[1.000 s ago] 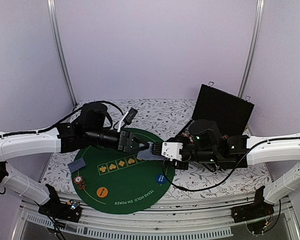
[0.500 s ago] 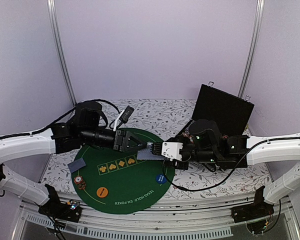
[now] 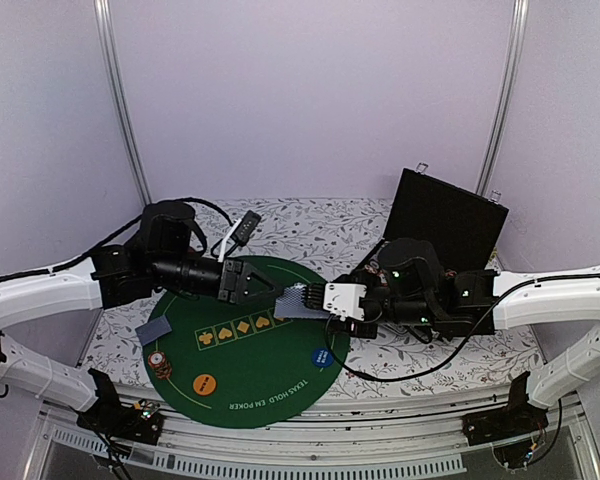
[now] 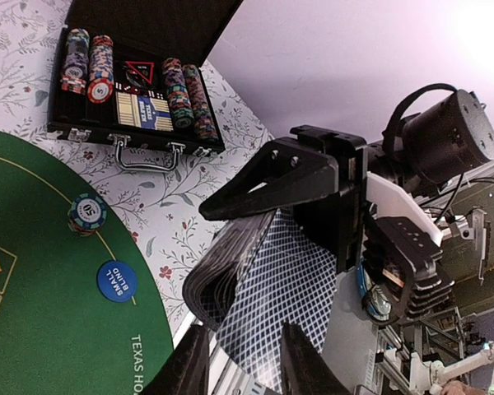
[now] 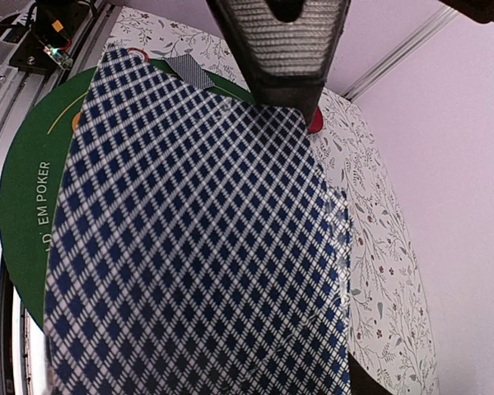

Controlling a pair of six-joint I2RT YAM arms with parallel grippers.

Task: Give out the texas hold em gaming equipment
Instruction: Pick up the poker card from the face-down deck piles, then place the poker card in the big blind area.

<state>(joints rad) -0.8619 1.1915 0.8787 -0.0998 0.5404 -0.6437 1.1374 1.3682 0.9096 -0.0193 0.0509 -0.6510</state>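
My right gripper [image 3: 315,300] is shut on a bowed deck of blue-lattice playing cards [image 4: 210,280] above the right side of the round green poker mat [image 3: 260,390]. The top card [image 4: 288,288] sticks out of the deck toward my left gripper [image 3: 272,293], whose fingers [image 4: 300,362] close on its free end. That card fills the right wrist view [image 5: 198,247] and hides my right fingers. On the mat lie one card [image 3: 155,330], a chip stack [image 3: 159,362], an orange button [image 3: 205,382] and a blue small-blind button [image 3: 322,357]. Another chip stack [image 4: 86,214] stands by the mat's edge.
An open black chip case [image 3: 445,220] stands at the back right; the left wrist view shows its rows of chips and a boxed deck [image 4: 140,90]. The mat lies on a floral tablecloth [image 3: 320,230]. White walls and frame posts close in the back and sides.
My left arm has drawn back a little to the left, with the top card still sticking out of the deck. The right arm and the deck have stayed in place.
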